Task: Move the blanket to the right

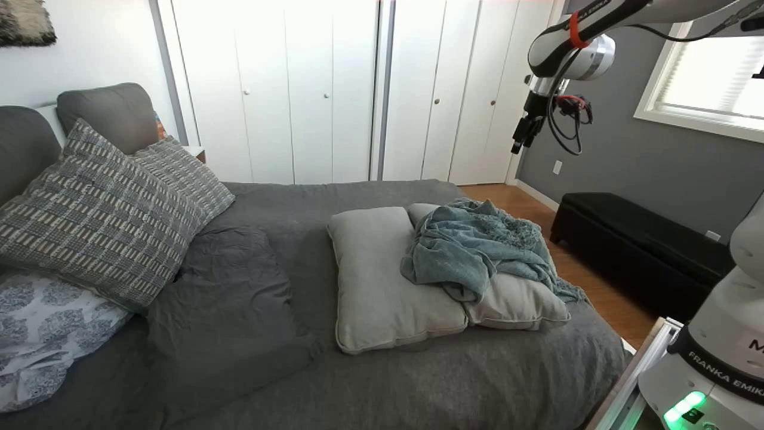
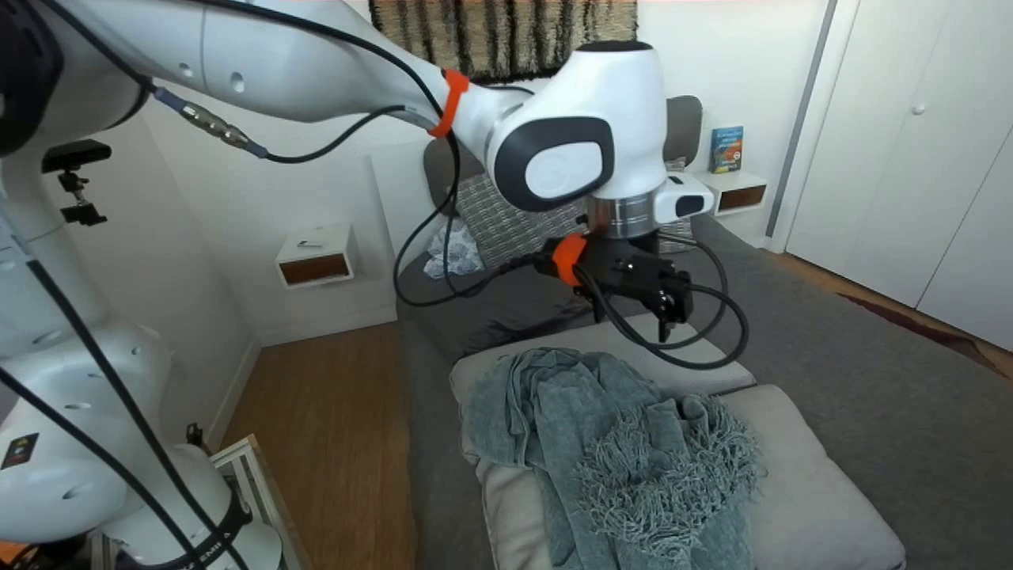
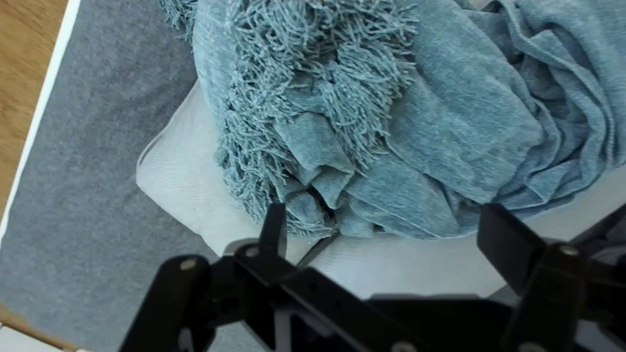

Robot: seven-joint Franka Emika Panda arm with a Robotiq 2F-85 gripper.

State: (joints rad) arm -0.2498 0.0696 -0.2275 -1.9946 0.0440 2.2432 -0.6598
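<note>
Atop two pale cushions [image 1: 382,286], the blue-grey blanket [image 1: 471,239] lies bunched, some fringe spilling past their edge onto the grey bedspread [image 1: 400,382]. High above the cushions the hand [image 3: 383,208] hangs, jaws spread wide, gripping nothing; beside them, broad bedspread stretches toward the closet doors [image 1: 286,89].

- Window blinds [image 1: 710,77] glare white in an exterior view; the closet doors [image 1: 352,89] there look washed out.
- My green base light [image 1: 684,408] is overexposed.
- In my wrist view, my fingers [image 3: 508,247] are dark, soft-edged; the blanket [image 3: 459,112] looks sharper.
</note>
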